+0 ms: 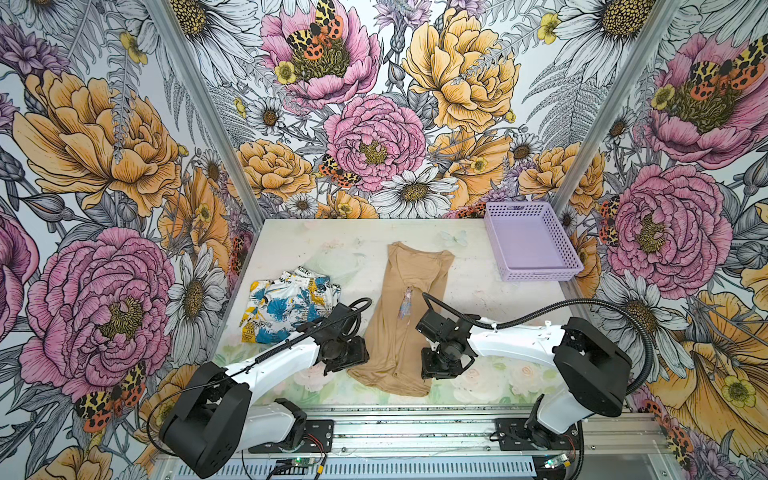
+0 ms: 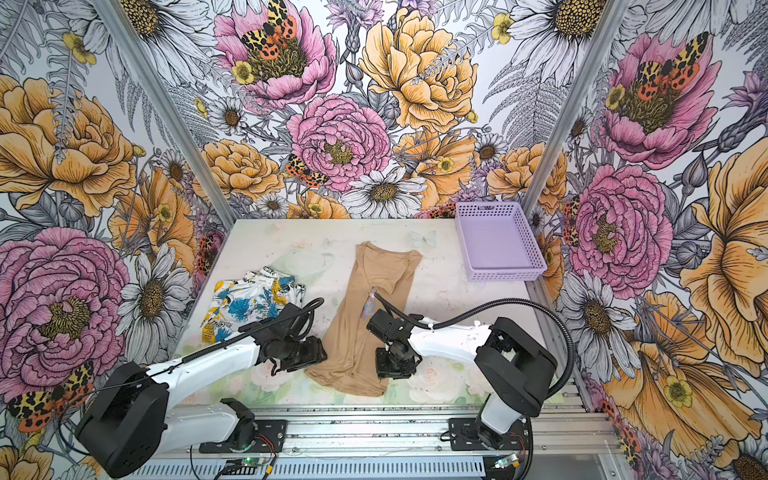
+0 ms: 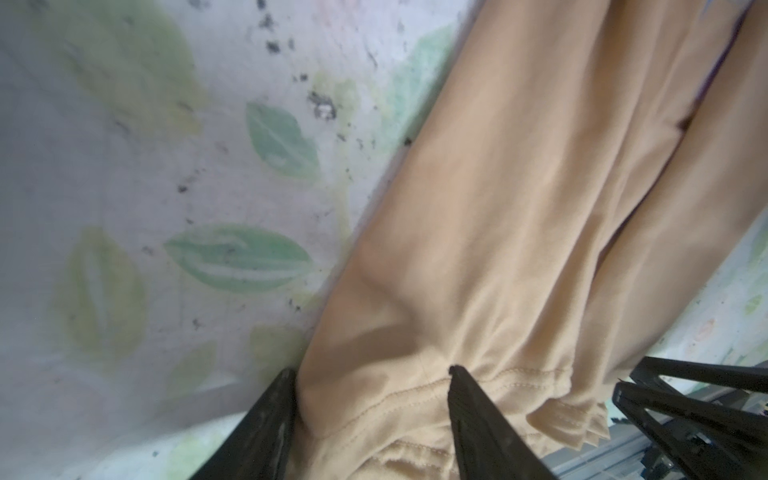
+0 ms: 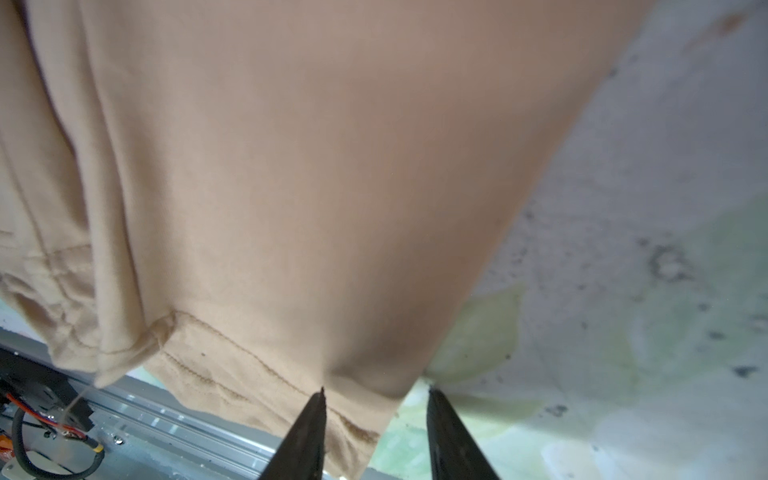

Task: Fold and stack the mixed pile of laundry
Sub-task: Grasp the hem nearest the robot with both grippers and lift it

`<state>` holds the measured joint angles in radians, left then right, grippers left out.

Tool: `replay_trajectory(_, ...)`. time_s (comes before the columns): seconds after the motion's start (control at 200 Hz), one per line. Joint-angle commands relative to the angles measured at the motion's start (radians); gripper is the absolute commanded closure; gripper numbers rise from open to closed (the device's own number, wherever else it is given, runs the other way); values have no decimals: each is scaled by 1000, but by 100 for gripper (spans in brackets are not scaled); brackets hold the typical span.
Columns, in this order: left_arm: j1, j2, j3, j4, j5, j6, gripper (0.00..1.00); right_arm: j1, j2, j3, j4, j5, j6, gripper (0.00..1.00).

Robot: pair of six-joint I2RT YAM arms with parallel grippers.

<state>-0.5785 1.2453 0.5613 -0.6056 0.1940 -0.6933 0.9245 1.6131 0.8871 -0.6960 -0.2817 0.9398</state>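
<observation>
Left fingers (image 3: 257, 432), lower centre: parted, astride tan garment's (image 1: 390, 340) hem corner, not clamped. Newsprint-patterned garment (image 1: 286, 303): crumpled, left counter (image 1: 332, 249). Right fingers (image 4: 307, 436): parted astride opposite hem corner. Risk: bunched layers; pinching one ply would skew the fold.

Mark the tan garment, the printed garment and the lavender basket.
tan garment (image 1: 392, 345): in a top view, on its lower half.
printed garment (image 1: 286, 305): in a top view, on its crumpled middle.
lavender basket (image 1: 540, 273): in a top view, on its near perforated wall.
</observation>
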Motion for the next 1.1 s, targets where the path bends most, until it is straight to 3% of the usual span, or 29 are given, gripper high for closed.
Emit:
replay_trajectory(0.0,-29,31,-45,-15,-6,-24,42,8,25,26,15,27,-3,67)
replay_trajectory(0.15,-67,47,-64,-17,0,-44,49,8,53,40,8,30,-21,78)
replay_trajectory(0.33,-120,75,-73,-16,19,-65,70,-10,57,36,-9,34,-39,100)
replay_trajectory(0.51,-180,59,-81,-17,53,-96,87,-56,6,8,-63,50,-70,100)
replay_trajectory(0.681,-212,43,-59,-27,87,-104,91,-105,-41,-13,-134,59,-119,100)
replay_trajectory(0.796,-246,41,-34,-47,98,-109,90,-127,-73,-23,-163,54,-139,100)
replay_trajectory(0.926,-273,15,-16,-56,104,-125,73,-126,-90,-15,-163,21,-139,100)
replay_trajectory(1.001,-282,-25,-12,-85,89,-134,58,-119,-113,-12,-162,12,-124,85)
replay_trajectory(1.096,-284,-96,-28,-95,75,-163,51,-96,-146,-36,-154,11,-81,72)
